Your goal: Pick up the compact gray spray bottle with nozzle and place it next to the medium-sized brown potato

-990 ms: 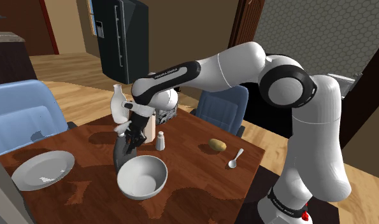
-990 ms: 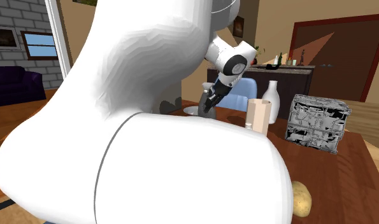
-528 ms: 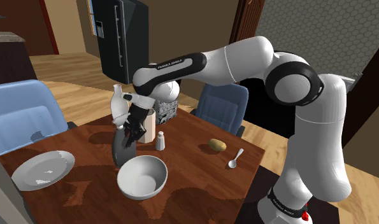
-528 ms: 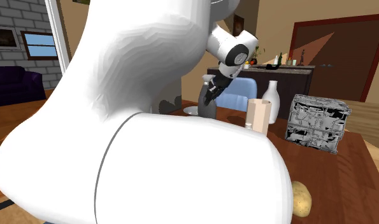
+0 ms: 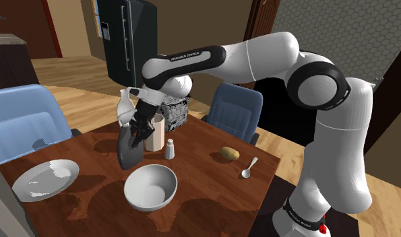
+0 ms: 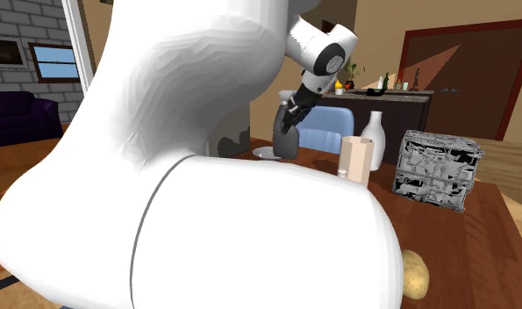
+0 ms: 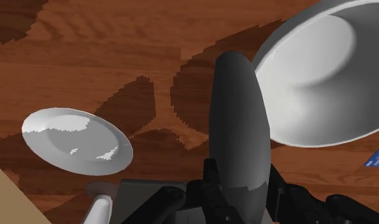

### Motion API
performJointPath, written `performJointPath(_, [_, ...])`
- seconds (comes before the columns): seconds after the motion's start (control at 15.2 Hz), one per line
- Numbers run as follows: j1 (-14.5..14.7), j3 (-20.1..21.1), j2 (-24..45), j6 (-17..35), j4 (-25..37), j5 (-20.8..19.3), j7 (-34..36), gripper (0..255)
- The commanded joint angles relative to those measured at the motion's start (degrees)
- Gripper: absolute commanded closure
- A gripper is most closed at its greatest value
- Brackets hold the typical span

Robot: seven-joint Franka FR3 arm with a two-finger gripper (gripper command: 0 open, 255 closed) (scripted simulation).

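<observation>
**Spray Bottle Clamped and Raised Over the Table**

The dark gray spray bottle [image 5: 129, 149] hangs upright from the gripper [image 5: 139, 126], and its base appears clear of the wooden table [image 5: 212, 195]. In the wrist view, the two black fingers [image 7: 210, 191] press against opposite sides of the bottle's upper end, pinching it between them. Its rounded body extends away from the hand.

Below the bottle, the wrist view shows bare tabletop with the white plate [image 7: 76, 139] to one side and the white bowl [image 7: 315, 83] to the other. In the shoulder view, the bottle is just above and behind the bowl's rim. A tan cup [image 5: 155, 133] and a small white shaker [image 5: 170, 148] stand close on the shoulder view's right.

The brown potato [image 5: 230, 153] lies well apart, further towards that view's right, near a white spoon [image 5: 248, 169].
</observation>
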Motion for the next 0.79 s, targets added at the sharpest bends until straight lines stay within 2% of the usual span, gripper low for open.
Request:
performJointPath(0.0, [0.02, -0.14, -0.55, -0.99, 0.63, -0.48, 0.76, 255])
performJointPath(0.73, [-0.04, -0.76, -2.83, -7.01, 5.46, -2.81, 4.97, 255])
